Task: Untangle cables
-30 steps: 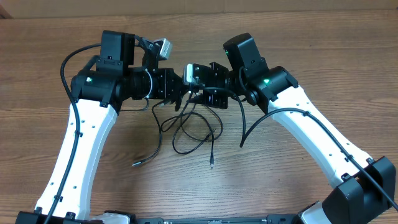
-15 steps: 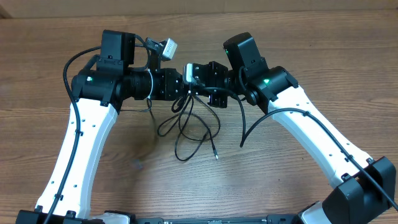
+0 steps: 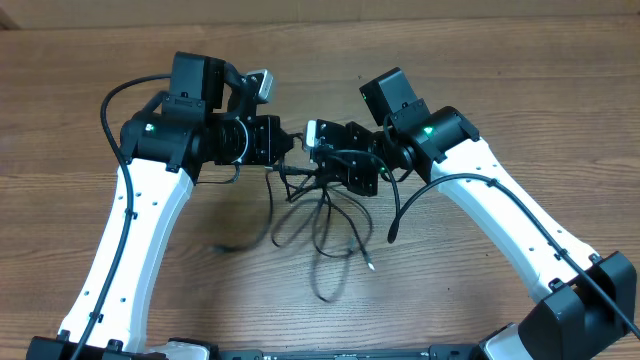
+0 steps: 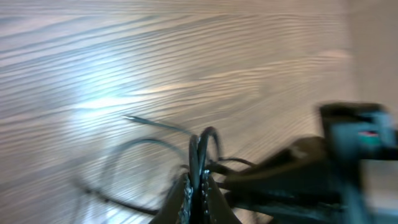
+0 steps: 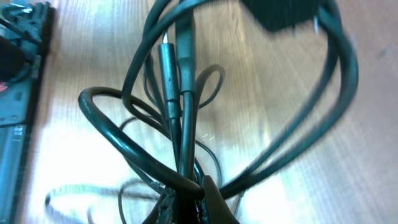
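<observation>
Cables (image 3: 322, 215) are being held over the wooden table (image 3: 520, 70) between left gripper (image 3: 288, 163) and right gripper (image 3: 312, 176) — loops dangling. Left wrist: strands are being pinched by closed fingers (image 4: 183, 198). Right wrist: bundle is being clamped likewise.

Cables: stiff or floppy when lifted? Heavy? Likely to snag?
Probably floppy: the cables curl in loose loops from the right tool. Likely light: thin cords, small plugs. They may snag rather than slide free, since the strands cross.
</observation>
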Controlling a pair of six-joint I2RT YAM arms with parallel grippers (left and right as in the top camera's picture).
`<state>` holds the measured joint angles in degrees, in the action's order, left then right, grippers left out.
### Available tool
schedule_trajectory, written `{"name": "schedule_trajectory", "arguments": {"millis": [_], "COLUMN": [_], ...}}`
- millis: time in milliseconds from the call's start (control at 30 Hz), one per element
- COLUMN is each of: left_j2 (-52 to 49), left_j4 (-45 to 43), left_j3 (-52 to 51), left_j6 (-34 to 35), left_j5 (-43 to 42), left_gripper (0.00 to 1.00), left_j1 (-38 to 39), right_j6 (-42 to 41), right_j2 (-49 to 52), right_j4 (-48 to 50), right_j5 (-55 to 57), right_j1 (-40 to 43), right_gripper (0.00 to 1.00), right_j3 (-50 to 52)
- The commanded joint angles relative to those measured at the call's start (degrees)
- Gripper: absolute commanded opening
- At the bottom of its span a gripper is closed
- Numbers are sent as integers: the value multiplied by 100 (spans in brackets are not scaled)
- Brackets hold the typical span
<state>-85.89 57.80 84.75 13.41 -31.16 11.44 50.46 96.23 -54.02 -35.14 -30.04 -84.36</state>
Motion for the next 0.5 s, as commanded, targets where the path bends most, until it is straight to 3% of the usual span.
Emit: {"name": "schedule_trajectory", "arguments": {"millis": [0, 67, 100, 167, 300, 333, 467], "left_j2": [2, 2, 2, 2, 2, 2, 2], "left_j4": [122, 181, 227, 295, 780, 1040, 1451], "left_j3": [87, 87, 87, 87, 87, 87, 87], "left_j6": [-282, -560, -1071, -1635, -2988, -3338, -3565], "left_j5": [1005, 787, 199, -533, -2061, -2232, -2188], "left_gripper": [12, 34, 53, 61, 73, 72, 66], "left_j1": [-15, -15, -15, -15, -15, -15, -15], "right_j6": [-826, -1274, -1845, -2317, -3053, -3292, -3727], "right_j2": [-74, -74, -74, -74, -74, -74, -74], "right_j4": [-367, -461, -492, -487, -481, -481, -450], "right_j5": [-55, -55, -55, -57, -57, -59, -236], "right_j1": [-11, -11, -11, -11, 76, 184, 608], "right_gripper": [4, 4, 4, 4, 4, 4, 4], "right_j3": [-2, -2, -2, -2, -2, -2, -2]}}
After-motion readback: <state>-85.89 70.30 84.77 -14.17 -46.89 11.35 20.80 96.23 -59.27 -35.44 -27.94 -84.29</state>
